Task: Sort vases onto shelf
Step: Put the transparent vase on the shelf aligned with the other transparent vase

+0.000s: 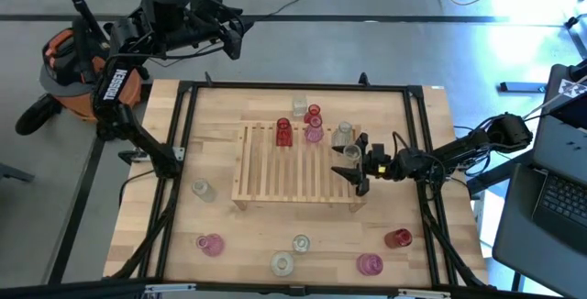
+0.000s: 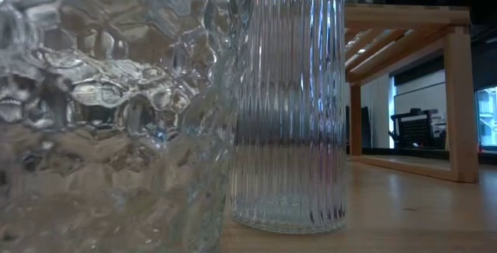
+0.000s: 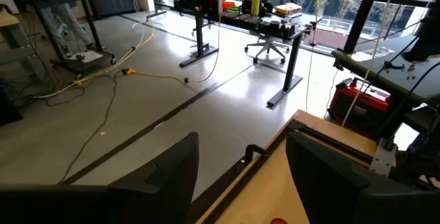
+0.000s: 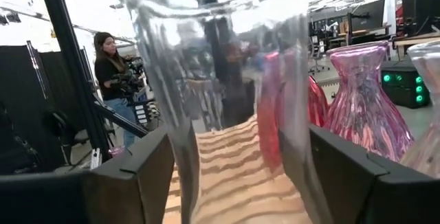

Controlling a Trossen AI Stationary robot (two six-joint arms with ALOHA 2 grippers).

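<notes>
Fingers of right gripper (image 1: pixel 358 164) straddle clear vase (image 1: pixel 345 136) on shelf (image 1: pixel 295 166); left fingers (image 3: pixel 172 176) parted, empty.

A polished grey concrete floor (image 3: pixel 137 93) stretched past black-legged desks (image 3: pixel 275 25) and a swivel chair (image 3: pixel 269 44) toward tall windows (image 3: pixel 330 4). Yellow and white cables (image 3: pixel 130 73) trailed across it. A person (image 4: pixel 115 80) stood among dark equipment.

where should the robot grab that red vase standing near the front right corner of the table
Judging by the high view, the red vase seems to stand upright. Coming straight down, fingers closing across the round body, looks safest; open tabletop surrounds it, with the pink vase nearby.
</notes>
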